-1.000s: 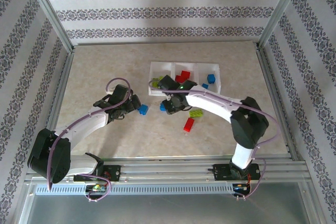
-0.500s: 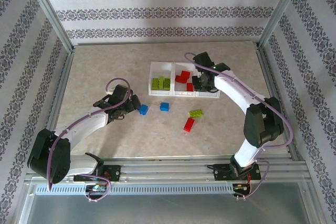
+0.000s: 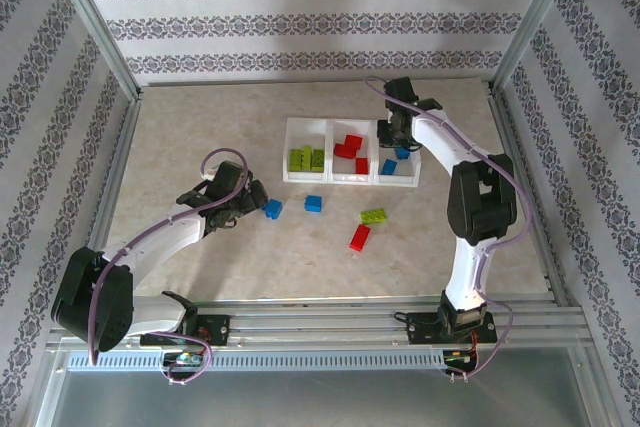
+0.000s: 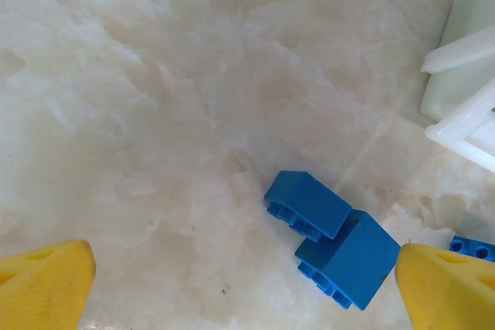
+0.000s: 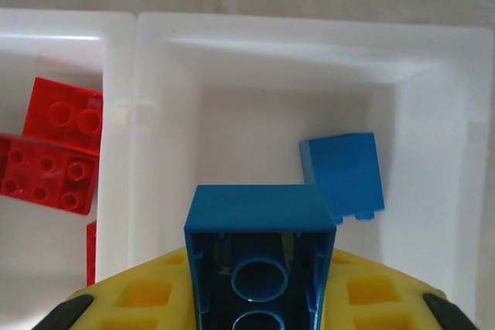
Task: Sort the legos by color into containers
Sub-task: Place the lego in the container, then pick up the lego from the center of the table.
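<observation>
My right claw point(image 5: 259, 303) is clamped on a blue lego point(image 5: 259, 218), poised over the tray's point(image 5: 131, 67) right-end compartment, where two other blue ones lie. I judge this the drop: next I release, then fetch the loose blue legos point(image 3: 313, 204) from the tabletop point(image 3: 200, 137) near the tray.

Striped, damask-patterned walls point(image 3: 300, 22) and aluminium posts point(image 3: 98, 27) enclose a beige marbled tabletop point(image 3: 200, 127) under soft, even light.
</observation>
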Available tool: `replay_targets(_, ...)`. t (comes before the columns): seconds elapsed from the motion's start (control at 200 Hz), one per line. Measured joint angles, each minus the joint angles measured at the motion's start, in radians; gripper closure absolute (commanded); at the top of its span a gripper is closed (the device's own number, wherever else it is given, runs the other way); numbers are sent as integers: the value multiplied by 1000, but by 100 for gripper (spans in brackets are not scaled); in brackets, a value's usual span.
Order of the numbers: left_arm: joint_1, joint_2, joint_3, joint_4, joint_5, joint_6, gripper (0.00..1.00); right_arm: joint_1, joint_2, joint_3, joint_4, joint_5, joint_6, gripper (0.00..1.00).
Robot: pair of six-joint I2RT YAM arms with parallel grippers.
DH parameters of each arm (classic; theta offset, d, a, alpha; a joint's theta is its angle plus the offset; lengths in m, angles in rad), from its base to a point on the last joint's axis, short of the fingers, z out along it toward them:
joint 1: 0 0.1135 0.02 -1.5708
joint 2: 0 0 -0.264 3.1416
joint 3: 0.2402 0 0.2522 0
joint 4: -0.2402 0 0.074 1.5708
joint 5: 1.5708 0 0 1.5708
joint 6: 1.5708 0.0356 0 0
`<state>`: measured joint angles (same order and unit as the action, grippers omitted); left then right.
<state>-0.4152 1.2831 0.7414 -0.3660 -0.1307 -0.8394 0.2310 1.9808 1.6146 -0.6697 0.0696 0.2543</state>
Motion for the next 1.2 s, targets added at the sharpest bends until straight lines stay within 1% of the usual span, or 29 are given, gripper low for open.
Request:
replay_targets(0.2,5,0,0,0,0,0,0,-8,82,61,12,-7,-12,76)
replay_targets(0.33,5,0,0,0,0,0,0,-18,101,75,19,-8,-18,67)
replay_targets(0.415,5,0,0,0,0,0,0,-21,102,76,19,-8,-20,63)
replay_targets(0.515,5,0,0,0,0,0,0,-26,103,76,18,-8,-23,61)
replay_targets(0.63,5,-1,0,0,0,0,0,-26,103,76,18,-8,-23,55)
replay_targets(0.72,5,-1,0,0,0,0,0,-26,93,74,15,-8,-26,54)
replay_targets(0.919,5,-3,0,0,7,0,0,-26,7,46,3,-7,-23,53)
replay_targets(1.099,5,-18,0,0,12,0,0,-16,-132,-15,-11,4,0,51)
replay_targets(1.199,5,-26,-1,0,11,0,0,11,-216,-67,-16,13,23,48)
